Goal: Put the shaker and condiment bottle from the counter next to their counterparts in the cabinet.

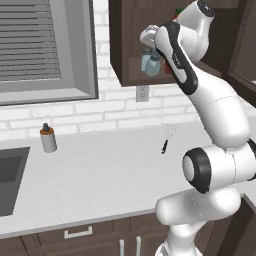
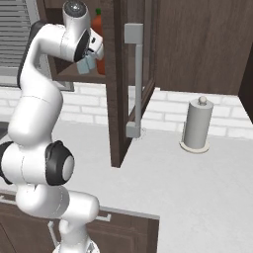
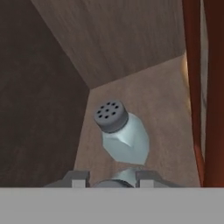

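My gripper [image 3: 113, 178] is up inside the dark brown wall cabinet [image 1: 125, 40], over its shelf. A pale teal shaker body sits between the fingertips, and the jaws look shut on it. Just ahead on the shelf stands the twin shaker [image 3: 121, 131], teal with a dark grey perforated cap. The base views show the teal shakers [image 1: 150, 64] [image 2: 87, 63] right under the hand. The tall red-orange condiment bottle [image 2: 98, 29] with its green cap stands on the shelf beside them, filling the right edge [image 3: 205, 87] of the hand view. A yellow-orange sliver [image 3: 185, 65] peeks out behind it.
The cabinet door [image 2: 136, 74] with its grey handle hangs open to the right of the arm. On the white-grey counter [image 1: 100, 170] are a grey pump dispenser [image 1: 48, 138], a whisk [image 1: 167, 136] and a paper towel roll [image 2: 197, 126]. The sink [image 1: 10, 175] lies far left.
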Tool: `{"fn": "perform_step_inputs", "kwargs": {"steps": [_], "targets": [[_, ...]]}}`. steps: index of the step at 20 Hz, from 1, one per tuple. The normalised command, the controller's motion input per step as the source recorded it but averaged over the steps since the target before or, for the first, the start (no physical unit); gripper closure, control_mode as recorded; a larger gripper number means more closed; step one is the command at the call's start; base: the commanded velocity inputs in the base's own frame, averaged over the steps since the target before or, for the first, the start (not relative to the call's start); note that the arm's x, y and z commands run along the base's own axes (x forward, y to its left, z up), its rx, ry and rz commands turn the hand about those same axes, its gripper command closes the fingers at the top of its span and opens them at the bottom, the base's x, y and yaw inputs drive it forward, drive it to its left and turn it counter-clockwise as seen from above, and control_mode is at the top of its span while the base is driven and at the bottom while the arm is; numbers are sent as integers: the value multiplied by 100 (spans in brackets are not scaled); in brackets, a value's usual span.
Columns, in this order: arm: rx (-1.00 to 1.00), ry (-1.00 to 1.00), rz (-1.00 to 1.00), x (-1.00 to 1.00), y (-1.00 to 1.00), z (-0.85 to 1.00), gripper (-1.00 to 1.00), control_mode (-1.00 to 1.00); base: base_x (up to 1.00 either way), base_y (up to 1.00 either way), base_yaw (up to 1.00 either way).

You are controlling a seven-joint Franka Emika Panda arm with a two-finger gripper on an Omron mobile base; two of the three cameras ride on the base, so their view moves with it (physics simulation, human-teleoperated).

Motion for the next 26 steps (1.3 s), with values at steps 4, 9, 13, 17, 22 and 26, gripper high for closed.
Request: {"fn": "perform_step_inputs", "kwargs": {"steps": [4,9,13,17,22,26], "targets": [[0,0,6,0,0,0,-100,-100,0,0,0],[0,0,6,0,0,0,-100,-100,0,0,0],[0,0,4,-6,0,0,-100,-100,0,0,0],[0,0,2,-20,0,0,-100,-100,0,0,0],[0,0,2,-26,0,0,-100,-100,0,0,0],[0,0,0,-34,0,0,-100,-100,0,0,0]]}}
